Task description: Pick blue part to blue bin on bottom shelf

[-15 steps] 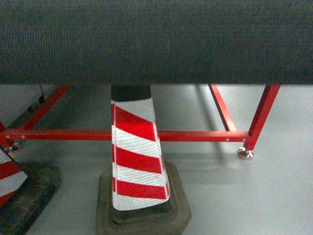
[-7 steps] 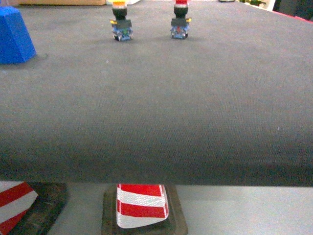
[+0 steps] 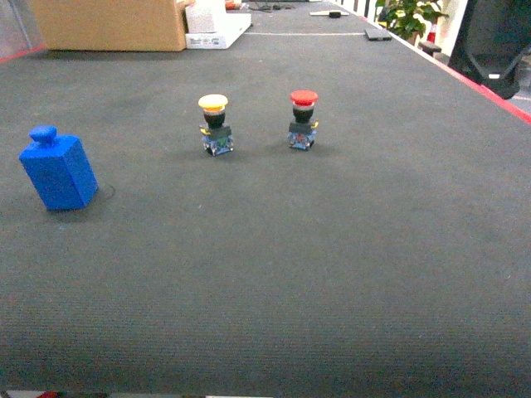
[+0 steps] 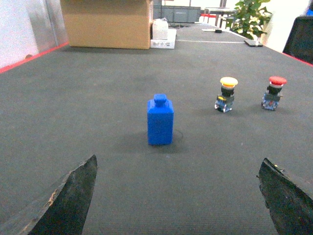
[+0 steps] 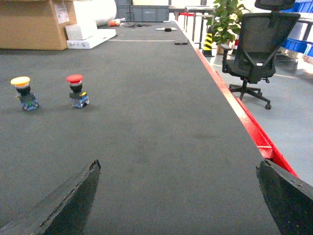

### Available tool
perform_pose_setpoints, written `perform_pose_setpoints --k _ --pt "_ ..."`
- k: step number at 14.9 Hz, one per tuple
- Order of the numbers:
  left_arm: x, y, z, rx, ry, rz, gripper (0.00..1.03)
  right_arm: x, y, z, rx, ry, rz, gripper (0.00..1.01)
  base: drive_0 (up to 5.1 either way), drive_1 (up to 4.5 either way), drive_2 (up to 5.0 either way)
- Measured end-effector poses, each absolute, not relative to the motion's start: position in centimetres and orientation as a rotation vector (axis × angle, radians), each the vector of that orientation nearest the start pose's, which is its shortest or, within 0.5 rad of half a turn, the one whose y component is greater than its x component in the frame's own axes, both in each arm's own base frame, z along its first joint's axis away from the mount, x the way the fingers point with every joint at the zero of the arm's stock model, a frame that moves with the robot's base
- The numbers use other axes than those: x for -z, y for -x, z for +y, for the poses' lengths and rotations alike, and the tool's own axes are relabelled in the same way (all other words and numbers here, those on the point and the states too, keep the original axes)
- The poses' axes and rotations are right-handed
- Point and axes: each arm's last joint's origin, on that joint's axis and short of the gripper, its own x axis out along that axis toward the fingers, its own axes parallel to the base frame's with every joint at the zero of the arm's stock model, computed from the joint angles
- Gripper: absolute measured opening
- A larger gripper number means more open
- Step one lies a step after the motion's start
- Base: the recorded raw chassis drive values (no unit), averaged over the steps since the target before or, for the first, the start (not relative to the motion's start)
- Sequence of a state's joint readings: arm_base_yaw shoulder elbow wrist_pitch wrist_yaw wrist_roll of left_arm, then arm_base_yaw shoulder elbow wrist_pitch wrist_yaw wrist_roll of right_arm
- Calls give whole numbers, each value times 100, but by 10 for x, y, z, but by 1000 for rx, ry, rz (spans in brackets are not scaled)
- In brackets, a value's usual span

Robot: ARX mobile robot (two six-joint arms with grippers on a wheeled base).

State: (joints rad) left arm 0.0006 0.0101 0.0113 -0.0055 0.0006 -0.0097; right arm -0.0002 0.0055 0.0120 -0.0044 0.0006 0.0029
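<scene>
blue part standing untouched at the left of the dark table, pick not yet begun.
left end effector faces it with fingers wide apart; right end effector equally spread over bare mat. next: advance left, close on the block. no bin or shelf in view; cardboard box and office chair beyond.

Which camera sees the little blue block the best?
The left wrist view: the blue part stands upright mid-frame between the open left gripper's fingertips, whole and sharp. The head view shows it too, near the left edge and looking tilted. The right wrist view misses it.
</scene>
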Motion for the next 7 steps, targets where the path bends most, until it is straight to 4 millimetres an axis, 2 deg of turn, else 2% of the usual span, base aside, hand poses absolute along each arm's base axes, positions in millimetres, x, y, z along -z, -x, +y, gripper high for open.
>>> perform_pose_setpoints --k 7 --pt "-166 -98 0 -1 10 4 98 -167 -97 0 1 -3 -2 98 0 0 0"
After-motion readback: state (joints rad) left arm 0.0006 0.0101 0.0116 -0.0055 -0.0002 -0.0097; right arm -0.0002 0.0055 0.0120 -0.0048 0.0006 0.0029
